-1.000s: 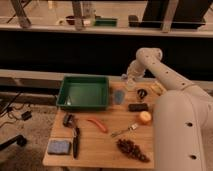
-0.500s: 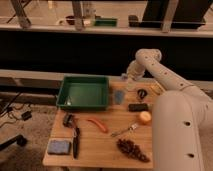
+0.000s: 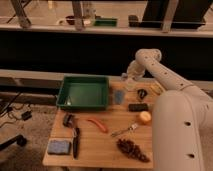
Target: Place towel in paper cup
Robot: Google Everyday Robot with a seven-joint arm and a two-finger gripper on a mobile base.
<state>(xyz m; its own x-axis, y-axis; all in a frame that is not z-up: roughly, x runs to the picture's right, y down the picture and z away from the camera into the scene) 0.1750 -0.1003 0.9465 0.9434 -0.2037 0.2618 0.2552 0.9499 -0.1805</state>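
Gripper [image 3: 129, 79] sits well above the far edge of the table [image 3: 107, 157], at about one o'clock from the table's middle. It is at a small pale lump [image 3: 129, 86] that I take to be the towel. Whether it is closed on that lump or only poised over it cannot be told.

Against the views from half a second and a second ago, almost nothing has shifted: the arm [image 3: 157, 70] keeps the same bend and the gripper holds the same spot. That reads as a pause at the pick-up, with the towel not yet carried anywhere.

Just at seven o'clock from the gripper stands a bluish cup [image 3: 118, 96], probably the paper cup, so the move ahead looks short. At nine o'clock from the cup lies a green tray [image 3: 70, 102].

Further out on the table:
- scissors [image 3: 142, 93] and a black block [image 3: 138, 107] at three o'clock
- an orange [image 3: 145, 117] and a fork [image 3: 125, 131] toward five
- a blue sponge [image 3: 59, 146] at the seven o'clock corner

No brand, label or writing can be read on anything.
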